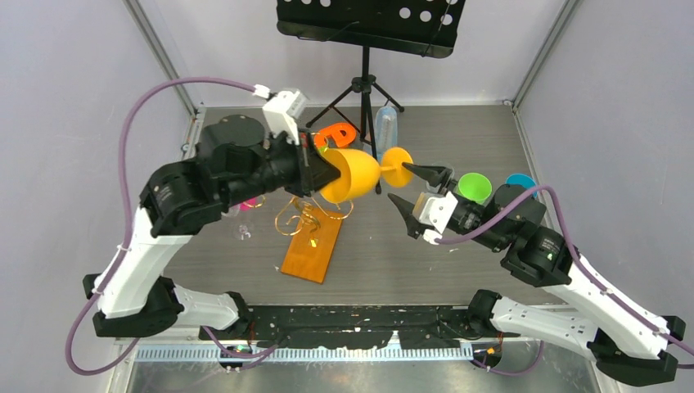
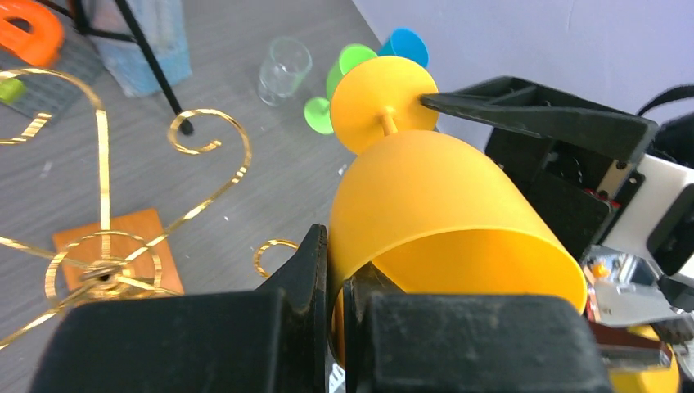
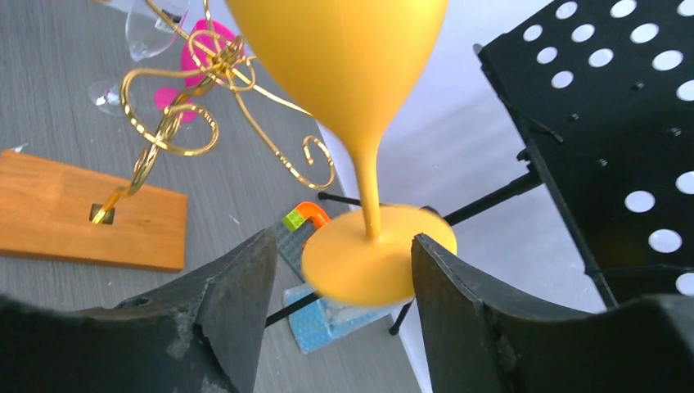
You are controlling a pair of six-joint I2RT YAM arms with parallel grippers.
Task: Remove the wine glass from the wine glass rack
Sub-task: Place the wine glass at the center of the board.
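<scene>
A yellow wine glass (image 1: 353, 173) lies on its side in the air, above and just beyond the gold wire rack (image 1: 307, 217) on its orange wooden base (image 1: 311, 250). It is clear of the rack's arms. My left gripper (image 1: 327, 168) is shut on the bowl's rim (image 2: 434, 205), one finger inside and one outside (image 2: 335, 262). My right gripper (image 1: 403, 184) is open, its fingers on either side of the glass's foot (image 3: 368, 262), with its gripper point (image 3: 342, 239) at the foot. The rack also shows in the left wrist view (image 2: 102, 164) and the right wrist view (image 3: 176, 123).
A black music stand (image 1: 366, 24) on a tripod stands at the back. A green cup (image 1: 473, 187) and a blue cup (image 1: 520, 180) sit by my right arm. A clear bottle (image 1: 386, 127) and an orange piece (image 1: 335, 133) lie behind. A pink glass (image 1: 250, 202) and a clear glass (image 1: 243, 229) are left of the rack.
</scene>
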